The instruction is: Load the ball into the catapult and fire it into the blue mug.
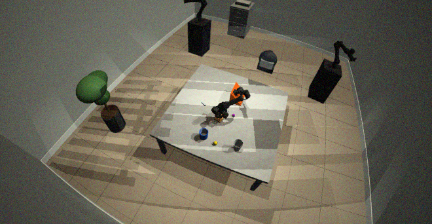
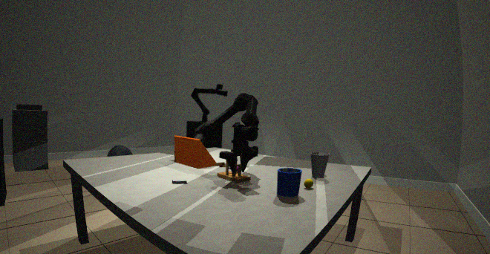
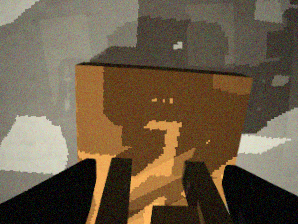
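The wooden catapult (image 1: pixel 218 120) (image 2: pixel 237 178) (image 3: pixel 200 95) stands near the middle of the table. My gripper (image 2: pixel 238 169) (image 3: pixel 161 172) points down over it and is open, with the fingers on either side of part of the catapult's frame. The blue mug (image 1: pixel 203 136) (image 2: pixel 288 184) stands upright towards the table's front edge. A yellow ball (image 1: pixel 215 143) (image 2: pixel 308 183) lies beside the mug. A small purple ball (image 1: pixel 233 114) lies beside the catapult; in the exterior view it is hidden behind the gripper and catapult. The catapult's arm and cup are hard to make out behind the gripper.
A dark grey cup (image 1: pixel 237 145) (image 2: pixel 319 165) stands beyond the yellow ball. An orange wedge-shaped block (image 1: pixel 233 98) (image 2: pixel 193 152) stands by the arm's base. A small dark bar (image 1: pixel 203 104) (image 2: pixel 180 182) lies on the table.
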`<state>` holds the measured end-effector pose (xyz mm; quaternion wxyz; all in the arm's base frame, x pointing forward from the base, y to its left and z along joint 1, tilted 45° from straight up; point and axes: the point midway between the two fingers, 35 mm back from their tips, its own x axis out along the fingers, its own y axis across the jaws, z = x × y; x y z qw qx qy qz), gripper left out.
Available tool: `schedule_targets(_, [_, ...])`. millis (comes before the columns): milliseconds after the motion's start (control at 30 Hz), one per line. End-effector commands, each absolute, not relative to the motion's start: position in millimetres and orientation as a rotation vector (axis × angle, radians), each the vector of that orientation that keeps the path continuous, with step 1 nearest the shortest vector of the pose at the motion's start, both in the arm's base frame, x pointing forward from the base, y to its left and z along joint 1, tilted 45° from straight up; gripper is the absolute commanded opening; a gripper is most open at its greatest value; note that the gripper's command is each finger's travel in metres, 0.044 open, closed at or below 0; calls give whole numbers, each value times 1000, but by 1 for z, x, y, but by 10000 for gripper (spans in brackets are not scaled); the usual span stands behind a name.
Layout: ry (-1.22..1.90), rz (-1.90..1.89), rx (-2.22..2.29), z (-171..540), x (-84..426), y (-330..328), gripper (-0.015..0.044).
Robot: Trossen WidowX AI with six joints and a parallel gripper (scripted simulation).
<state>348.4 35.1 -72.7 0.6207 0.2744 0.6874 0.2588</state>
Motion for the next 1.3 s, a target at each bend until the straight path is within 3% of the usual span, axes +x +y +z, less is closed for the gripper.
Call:
schedule_targets(0, [1577, 595, 630, -72, 349, 34, 368])
schedule_targets(100, [1578, 591, 627, -57, 353, 17, 440])
schedule_targets(300, [1581, 590, 627, -2, 355, -36, 440])
schedule_targets(1267, [1570, 591, 637, -50, 350, 11, 440])
